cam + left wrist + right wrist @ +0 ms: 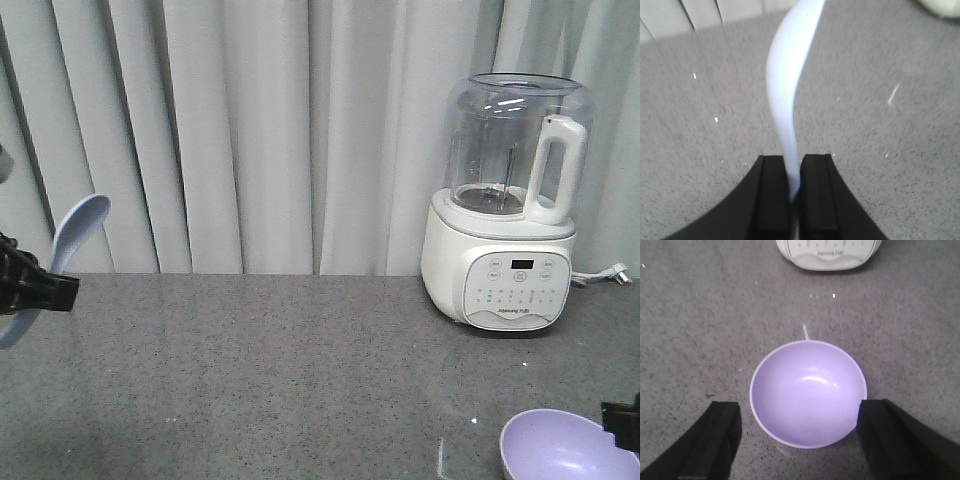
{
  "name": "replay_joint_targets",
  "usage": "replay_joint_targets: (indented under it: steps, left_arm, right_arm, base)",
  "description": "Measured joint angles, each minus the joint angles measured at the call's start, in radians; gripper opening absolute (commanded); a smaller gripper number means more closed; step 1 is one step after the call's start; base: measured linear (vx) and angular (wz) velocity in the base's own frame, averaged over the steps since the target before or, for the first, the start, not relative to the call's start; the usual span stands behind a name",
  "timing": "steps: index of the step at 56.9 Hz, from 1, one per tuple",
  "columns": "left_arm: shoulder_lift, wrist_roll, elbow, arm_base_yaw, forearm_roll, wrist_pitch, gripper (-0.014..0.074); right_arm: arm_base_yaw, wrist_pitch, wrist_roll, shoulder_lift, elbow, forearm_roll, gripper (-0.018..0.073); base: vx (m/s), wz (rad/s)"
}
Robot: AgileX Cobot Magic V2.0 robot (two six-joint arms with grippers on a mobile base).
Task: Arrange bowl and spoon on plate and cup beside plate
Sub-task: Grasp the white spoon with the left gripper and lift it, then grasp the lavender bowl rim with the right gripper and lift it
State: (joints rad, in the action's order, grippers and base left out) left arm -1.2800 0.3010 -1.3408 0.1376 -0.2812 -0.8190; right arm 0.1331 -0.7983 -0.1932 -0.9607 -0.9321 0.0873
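A pale grey curtain point(250, 130) hangs in folds behind a speckled grey table point(280, 370). At the table's far right stands a white blender point(505, 200). Its base has a panel with a small dark display point(521, 265), rows of buttons and a line of writing under them that is too small to read. The right wrist view cuts the base off and shows the same writing blurred. The clear jar point(500, 140) on top has a white handle, and a metal shaft and blade show inside it. A white cord and plug point(605, 275) lie behind the base.

The lavender bowl point(807, 392) sits upright on the table in front of the blender, cut off by the lower edge of the front view. Its inside shows only smooth plastic and a glint of light. The right gripper point(807, 440) is spread wide above the table: neither finger touches the bowl.

The spoon point(787, 75) is held above the table at the far left, scoop upward. The left gripper point(795, 195) is clenched on its handle.

A short white mark point(805, 331) lies on the table just beyond the bowl.
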Motion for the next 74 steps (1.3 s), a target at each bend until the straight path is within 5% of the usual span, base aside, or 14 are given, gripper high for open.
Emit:
replay_joint_targets:
  steps: [11, 31, 40, 50, 56, 65, 74]
  left_arm:
    - [0.161, 0.002, 0.129, 0.004, -0.004, 0.085, 0.0]
    - [0.358, 0.003, 0.375, 0.004, -0.027, 0.141, 0.0]
    - [0.376, 0.003, 0.39, 0.004, -0.028, 0.143, 0.0]
    - [0.376, 0.003, 0.39, 0.004, -0.05, 0.144, 0.0]
    - [0.376, 0.003, 0.39, 0.004, -0.056, 0.146, 0.0]
    - [0.376, 0.003, 0.39, 0.004, -0.056, 0.151, 0.0]
    - [0.376, 0.003, 0.39, 0.004, -0.057, 0.16, 0.0]
  right_arm:
    - [-0.037, -0.035, -0.003, -0.22, -0.071, -0.023, 0.0529]
    - [-0.314, -0.104, 0.193, -0.437, -0.132, -0.136, 0.0523]
    - [-0.323, -0.071, 0.266, -0.491, -0.133, -0.249, 0.0494]
    - [-0.323, -0.048, 0.297, -0.579, -0.133, -0.267, 0.0448]
    - [-0.323, -0.038, 0.316, -0.63, -0.133, -0.268, 0.0342]
    - [-0.323, -0.025, 0.328, -0.669, -0.133, -0.268, -0.0017]
    - [-0.323, -0.02, 0.351, -0.638, -0.143, -0.289, -0.0012]
  base:
    - [0.0, 0.0]
    - [0.0, 0.0]
    - [0.0, 0.0]
    - [0.0, 0.0]
    - [0.0, 0.0]
    - [0.0, 0.0]
    - [0.0, 0.0]
